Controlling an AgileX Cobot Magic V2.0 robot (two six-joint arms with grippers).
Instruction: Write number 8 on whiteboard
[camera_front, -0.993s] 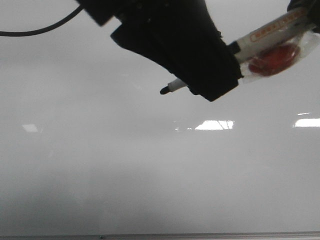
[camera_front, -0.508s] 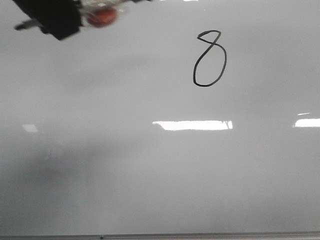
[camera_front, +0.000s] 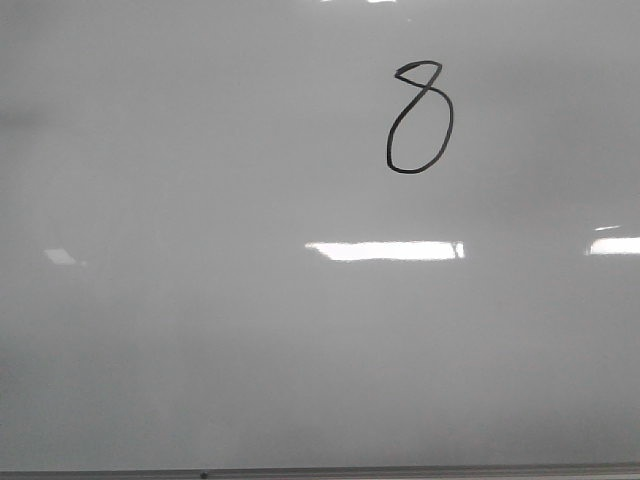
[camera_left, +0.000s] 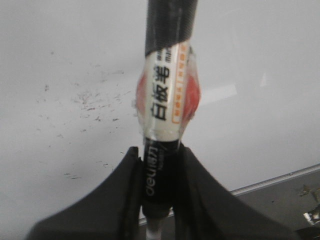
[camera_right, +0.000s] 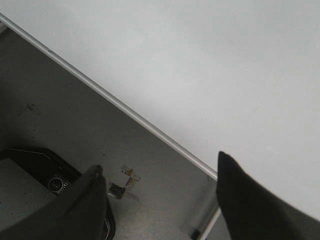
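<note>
The number 8 (camera_front: 419, 117) sits just right of centre on the whiteboard (camera_front: 200, 330). The left claw (camera_left: 159, 165) is clenched around a whiteboard marker (camera_left: 165, 100); the right claw (camera_right: 160, 195) is released, holding nothing.

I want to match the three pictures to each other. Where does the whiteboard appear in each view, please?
Front view: the whiteboard fills the picture, with the number 8 upper right.
Left wrist view: it lies behind the marker held by the left gripper.
Right wrist view: it takes the upper right, beyond the open right gripper.
Shared landmark: the board's grey edge strip.
</note>
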